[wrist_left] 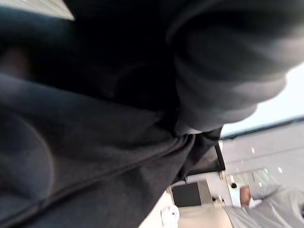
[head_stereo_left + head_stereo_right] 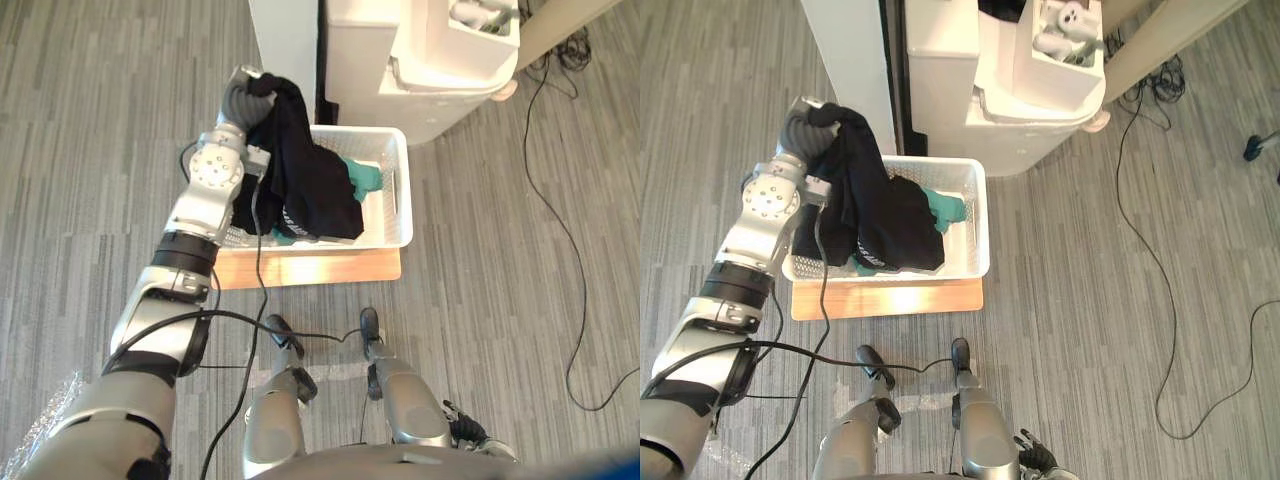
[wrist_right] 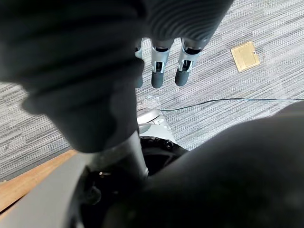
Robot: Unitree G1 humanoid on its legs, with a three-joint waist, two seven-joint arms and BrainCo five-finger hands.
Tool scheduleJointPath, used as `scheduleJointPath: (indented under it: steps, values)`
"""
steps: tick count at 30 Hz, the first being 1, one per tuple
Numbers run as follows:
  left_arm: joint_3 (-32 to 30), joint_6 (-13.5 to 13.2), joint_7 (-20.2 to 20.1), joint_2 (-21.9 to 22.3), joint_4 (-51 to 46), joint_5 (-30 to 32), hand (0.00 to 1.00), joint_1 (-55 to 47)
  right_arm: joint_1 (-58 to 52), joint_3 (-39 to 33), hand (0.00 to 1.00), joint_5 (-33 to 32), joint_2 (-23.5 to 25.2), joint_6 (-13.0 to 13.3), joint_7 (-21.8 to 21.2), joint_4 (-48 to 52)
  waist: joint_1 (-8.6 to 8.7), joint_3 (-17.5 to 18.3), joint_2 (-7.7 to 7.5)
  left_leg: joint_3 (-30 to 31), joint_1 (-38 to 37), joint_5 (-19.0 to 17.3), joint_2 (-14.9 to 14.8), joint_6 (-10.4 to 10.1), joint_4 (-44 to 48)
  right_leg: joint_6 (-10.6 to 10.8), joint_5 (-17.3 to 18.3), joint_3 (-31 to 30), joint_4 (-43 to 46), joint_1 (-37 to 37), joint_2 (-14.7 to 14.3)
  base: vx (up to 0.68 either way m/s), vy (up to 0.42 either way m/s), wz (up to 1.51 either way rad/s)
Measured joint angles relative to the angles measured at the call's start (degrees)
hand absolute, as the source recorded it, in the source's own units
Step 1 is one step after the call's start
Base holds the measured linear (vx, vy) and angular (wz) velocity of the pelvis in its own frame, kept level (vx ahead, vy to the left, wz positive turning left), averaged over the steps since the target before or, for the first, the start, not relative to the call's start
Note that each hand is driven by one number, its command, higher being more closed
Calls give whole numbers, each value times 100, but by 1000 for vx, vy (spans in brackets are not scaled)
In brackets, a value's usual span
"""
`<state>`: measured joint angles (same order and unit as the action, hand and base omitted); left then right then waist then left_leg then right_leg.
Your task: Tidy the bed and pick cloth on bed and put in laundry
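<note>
Left robot hand (image 2: pixel 240 100) is up over the far left corner of the basket (image 2: pixel 402 190), and the black cloth (image 2: pixel 310 180) hangs off it in one long drape. The cloth covers the hand from the wrist view too, but the grip is closed. The cloth's top is bunched at the hand, and its lower end is down inside the basket, lying across the middle towards the front wall. There is a pale mark near the cloth's lower edge, too small to read. The basket is white, rectangular, with slotted walls. Inside it a teal cloth (image 2: pixel 365 178) pokes out to the right of the black one, and more dark fabric sits against the left wall under the arm. The right end of the basket shows bare white bottom. The basket sits on a pale wooden board (image 2: pixel 320 268), and the board is raised above the grey striped floor (image 2: pixel 100 120). Just behind the basket stands a white unit (image 2: pixel 1040 110), with something pale and lumpy in its open top that I can't make out. Right robot hand (image 3: pixel 158 66) hangs low with fingers straight and nothing in it, above the floor, where a brass plate (image 3: pixel 245 56) is set in.
</note>
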<state>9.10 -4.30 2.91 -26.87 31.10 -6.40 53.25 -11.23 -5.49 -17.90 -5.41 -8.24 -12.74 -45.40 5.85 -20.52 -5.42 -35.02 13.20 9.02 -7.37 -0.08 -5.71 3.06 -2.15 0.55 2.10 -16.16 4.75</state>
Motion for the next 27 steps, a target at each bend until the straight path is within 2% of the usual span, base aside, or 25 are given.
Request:
scheduleJointPath:
  steps: [4, 8, 9, 13, 17, 24, 27]
  values:
    - [-8, 2, -53, 267, 0, -543, 100, -5, -4, 20, 0, 1, -44, 43, 8, 144, -26, -138, 72, -73, 91, -1, -6, -1, 5, -20, 27, -34, 149, -185, -2, 20, -3, -8]
    - [-54, 40, -42, 499, 1, -630, 100, -269, 5, 23, 0, 0, -48, 86, 60, 243, -45, -236, 91, -109, 151, -25, -21, -41, 6, -38, 102, -42, 335, -353, -9, 5, -5, -2]
    - [-113, 57, 1, 606, 22, -583, 0, -372, -4, 26, 0, 1, -51, 89, 68, 279, -48, -247, 98, -117, 158, -24, -25, -42, 6, -44, 122, -42, 361, -373, -12, 0, 0, 0]
    - [-319, 209, 79, 759, 32, -516, 0, -527, 7, 83, 0, 2, -88, 118, 78, 311, -64, -255, 111, -188, 166, -25, -40, -43, 7, -55, 208, -69, 520, -482, -21, 33, -13, -5]
    - [-470, 415, 160, 792, 159, -287, 0, -528, 15, 170, 0, 2, -191, 181, 143, 393, -62, -312, 205, -204, 169, -31, -46, -47, 6, -71, 278, -71, 626, -537, -22, 53, -10, -1]
    - [-512, 661, 207, 783, 179, -301, 0, -526, 13, 169, 0, 4, -198, 186, 172, 401, -69, -321, 220, -192, 117, -40, -52, -57, 6, -67, 400, 13, 806, -538, -3, 77, -3, 4]
    - [-524, 680, 164, 721, 179, -291, 0, -525, 8, 168, 0, 6, -201, 186, 176, 401, -74, -321, 221, -199, 38, -68, -48, -94, 6, -85, 472, 45, 916, -522, 8, 81, -1, 0]
